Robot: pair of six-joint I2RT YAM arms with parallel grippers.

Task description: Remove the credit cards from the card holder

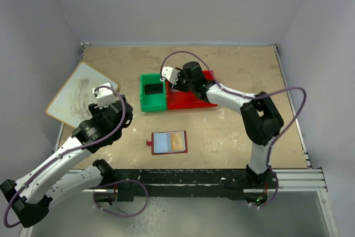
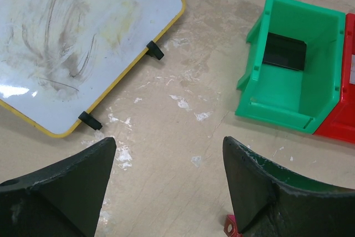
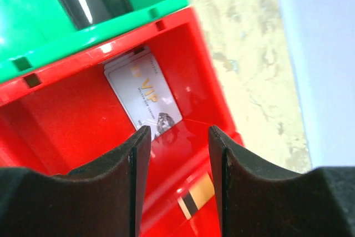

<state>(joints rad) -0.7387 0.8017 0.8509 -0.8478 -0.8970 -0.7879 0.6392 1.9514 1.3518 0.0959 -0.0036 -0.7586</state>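
- Top external view shows the table (image 1: 233,131), with the white board (image 1: 75,95) lying by its left edge, no part of the job
- The green bin (image 1: 152,105) and the red bin (image 1: 191,102) stand touching, side by side, toward the far middle of the table; the right arm reaches over the red one
- The card holder (image 1: 169,142) lies open and flat near the middle of the near edge, well apart from both bins; the gold-brown card (image 1: 178,141) sits in its right sleeve, so I judge one card is left to pull
- The black card (image 2: 284,51) lies on the floor of the green bin; the silver-grey card (image 3: 143,94) lies flat in the red bin, close to the wall next to the green one
- Risk: nothing pins the thin holder, so a tug on the last card would likely drag it along the table or fold it shut
- Risk: the slick sleeve may make the fingers slide off the card's edge
- Risk: a slanted lift from so low over the red bin could clip its rim and shift both bins
- The right claw (image 3: 179,131) is partly spread, with nothing between the jaws; it hangs above the silver-grey card, and contact cannot be told
- The left claw (image 2: 169,140) is spread wide and empty, hovering over bare table between the white board and the green bin
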